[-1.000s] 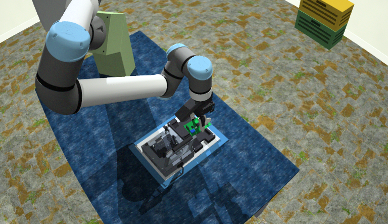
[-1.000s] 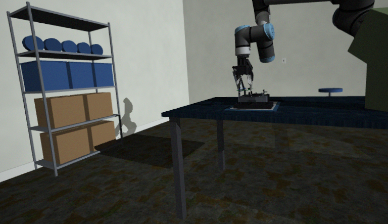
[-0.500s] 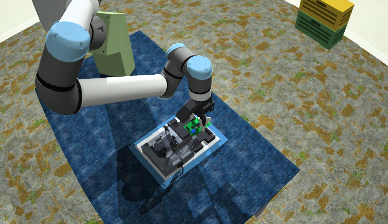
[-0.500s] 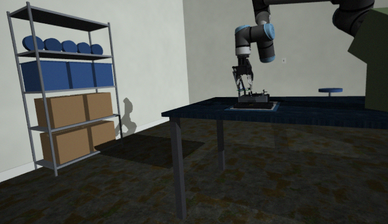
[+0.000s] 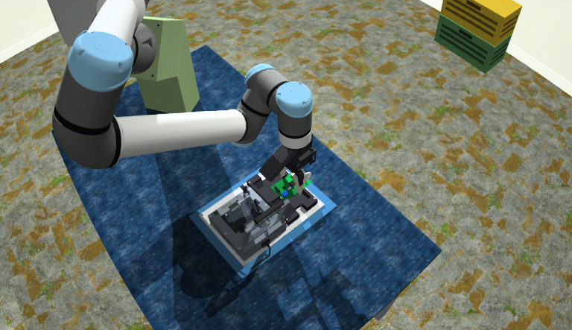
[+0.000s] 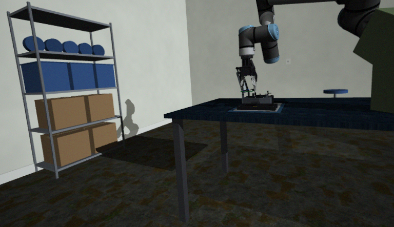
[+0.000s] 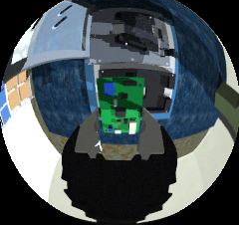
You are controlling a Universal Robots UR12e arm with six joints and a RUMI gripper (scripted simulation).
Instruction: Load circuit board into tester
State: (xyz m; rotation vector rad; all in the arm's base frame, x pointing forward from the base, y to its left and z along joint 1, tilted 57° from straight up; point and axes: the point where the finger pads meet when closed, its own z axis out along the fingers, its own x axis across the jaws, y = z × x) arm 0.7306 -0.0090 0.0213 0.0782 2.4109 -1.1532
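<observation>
My gripper (image 5: 292, 184) is shut on the green circuit board (image 5: 287, 186) and holds it just above the black tray (image 5: 297, 197) at the right end of the fixture. In the wrist view the board (image 7: 120, 106) shows its component side, with a blue part at its far left and the white connector (image 7: 131, 130) at the near edge by my fingers. The black tester (image 5: 249, 219) lies to the left of the tray, its clear lid (image 5: 261, 225) raised; it also shows in the wrist view (image 7: 134, 31) beyond the board. In the exterior view my gripper (image 6: 247, 88) hangs over the fixture (image 6: 257, 101).
The fixture sits on a white and light-blue base plate (image 5: 261, 220) on the dark blue table. The green robot pedestal (image 5: 166, 65) stands at the back left. Yellow and green crates (image 5: 478, 22) and a shelf rack (image 6: 66, 85) stand away from the table.
</observation>
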